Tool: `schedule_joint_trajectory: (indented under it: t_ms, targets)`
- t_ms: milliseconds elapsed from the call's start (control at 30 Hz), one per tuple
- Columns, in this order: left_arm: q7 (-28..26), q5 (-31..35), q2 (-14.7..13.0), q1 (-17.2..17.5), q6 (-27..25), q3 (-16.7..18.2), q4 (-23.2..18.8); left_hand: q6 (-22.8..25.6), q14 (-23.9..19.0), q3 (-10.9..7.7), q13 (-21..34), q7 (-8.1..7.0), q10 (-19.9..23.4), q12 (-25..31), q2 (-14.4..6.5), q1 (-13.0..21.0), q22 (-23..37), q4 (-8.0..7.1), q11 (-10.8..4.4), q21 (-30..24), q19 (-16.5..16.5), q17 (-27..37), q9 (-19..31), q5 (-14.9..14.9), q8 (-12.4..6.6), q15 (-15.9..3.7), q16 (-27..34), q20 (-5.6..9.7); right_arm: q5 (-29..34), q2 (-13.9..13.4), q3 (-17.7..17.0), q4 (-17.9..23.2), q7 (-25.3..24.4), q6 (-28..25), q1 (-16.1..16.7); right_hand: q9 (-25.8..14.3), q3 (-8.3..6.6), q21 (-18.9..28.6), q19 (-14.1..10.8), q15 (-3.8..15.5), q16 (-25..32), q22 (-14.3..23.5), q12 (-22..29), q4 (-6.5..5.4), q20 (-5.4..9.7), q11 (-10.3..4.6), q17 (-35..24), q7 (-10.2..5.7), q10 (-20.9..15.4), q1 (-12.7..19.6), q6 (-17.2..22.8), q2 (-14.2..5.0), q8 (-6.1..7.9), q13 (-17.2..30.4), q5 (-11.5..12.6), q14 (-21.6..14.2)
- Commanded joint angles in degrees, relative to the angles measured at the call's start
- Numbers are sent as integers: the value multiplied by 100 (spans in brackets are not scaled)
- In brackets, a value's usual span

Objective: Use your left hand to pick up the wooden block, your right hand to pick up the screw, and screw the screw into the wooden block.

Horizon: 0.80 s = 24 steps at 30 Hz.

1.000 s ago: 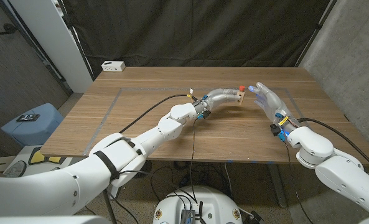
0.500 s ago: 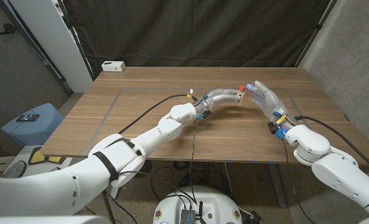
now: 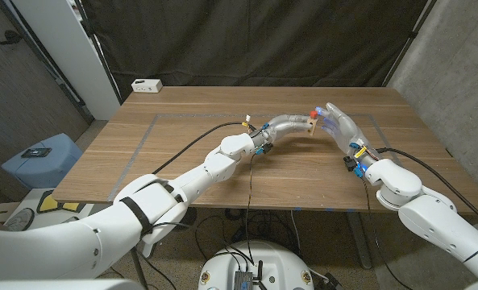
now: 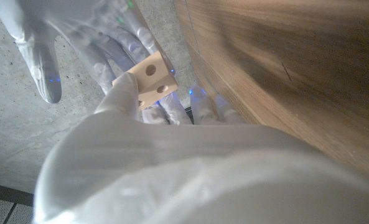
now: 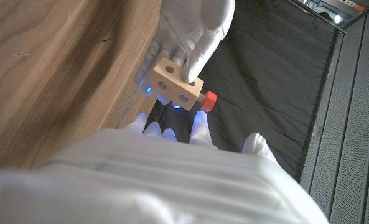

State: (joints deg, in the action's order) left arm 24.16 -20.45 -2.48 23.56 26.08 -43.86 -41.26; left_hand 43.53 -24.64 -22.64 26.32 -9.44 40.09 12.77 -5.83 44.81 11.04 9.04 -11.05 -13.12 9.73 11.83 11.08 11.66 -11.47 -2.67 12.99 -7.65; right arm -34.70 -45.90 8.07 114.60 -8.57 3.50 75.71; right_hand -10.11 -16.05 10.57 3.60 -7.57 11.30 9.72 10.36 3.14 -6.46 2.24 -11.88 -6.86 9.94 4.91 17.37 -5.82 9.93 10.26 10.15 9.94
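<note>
The screwing step is judged to be in hand, since the screw [image 5: 208,99] is already seated in one end of the wooden block [image 5: 175,84], its red head standing out from the end face. Nearest the robot in the head view, the right arm is seen entering from about 4 o'clock, and the right hand [image 3: 341,127] is held up beside the block with its fingers spread and reaching toward the red head; whether the fingertips are actually touching the screw cannot be told from these views, and nothing is seen to be pinched. From about 8 o'clock the left arm is extended across the wooden table [image 3: 182,161], and the block is gripped by the left hand [image 3: 285,124] and held up off the tabletop, to the right of the middle of the table, just beside the right hand. In the left wrist view the block [image 4: 148,79] is seen pinched at its near end, with empty holes showing on its faces. For the next move, it is judged that the screw head would have to be closed on by the right fingers and turned while the block is kept steady. No containers are in view; a small white box [image 3: 147,84] lies at the far edge, at about 11 o'clock.
</note>
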Motion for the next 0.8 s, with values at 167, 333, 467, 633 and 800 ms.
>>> schedule_joint_trajectory:
  t_ms: [167, 333, 467, 633, 800]
  targets:
    - [7, -10, -5, 5, -6, -5, -10, 156, -32, -24, 2, 67, 26, 31, -51, 6, 30, -16, 23, -27, 35, 12, 27, 34, -21, -147, 32, -29, -51, -32, 157, -88, 57, 67, -145, -1, -19, 0, 49, 45, 8, 17, -2, -37, -27, -27, -20, 6, 576, -63, -36, 5, -2, 13, -17, 804]
    - [30, -16, 17, -14, 18, -5, 43, 154, -35, -20, 2, 61, 21, 29, -50, -2, 30, -22, 20, -27, 34, 13, 27, 33, -21, -148, 34, -34, -57, -72, 150, -46, 33, 62, -106, 0, -31, 5, 51, 46, 13, 17, 8, -49, -25, -28, -21, -4, 570, -70, -34, -17, 8, 12, -12, 802]
    - [38, -14, 27, -23, 31, -6, 66, 164, -35, -19, 1, 58, 29, 32, -45, 2, 30, -17, 24, -26, 31, 12, 27, 33, -24, -150, 34, -27, -58, -95, 139, -17, 13, 66, -72, 0, -35, 10, 44, 39, 15, 17, 13, -48, -17, -27, -19, -8, 567, -69, -32, -17, 13, 12, -11, 799]
    - [25, -13, 5, 7, -10, -8, 1, 152, -34, -21, 1, 74, 25, 31, -50, 1, 30, -20, 28, -27, 33, 13, 27, 34, -20, -150, 34, -35, -72, -129, 123, 20, 7, 58, -33, 0, -43, 13, 45, 39, 17, 17, 20, -48, -21, -34, -16, -9, 559, -66, -34, -23, 17, 12, -8, 795]
    - [-16, -8, -37, 54, -60, -9, -112, 156, -35, -22, 1, 67, 28, 32, -54, 2, 30, -20, 32, -26, 31, 14, 27, 34, -22, -145, 36, -34, -77, -156, 119, 48, 12, 53, -10, 0, -51, 17, 43, 37, 21, 17, 28, -45, -21, -37, -13, -8, 548, -61, -27, -24, 24, 12, -7, 785]
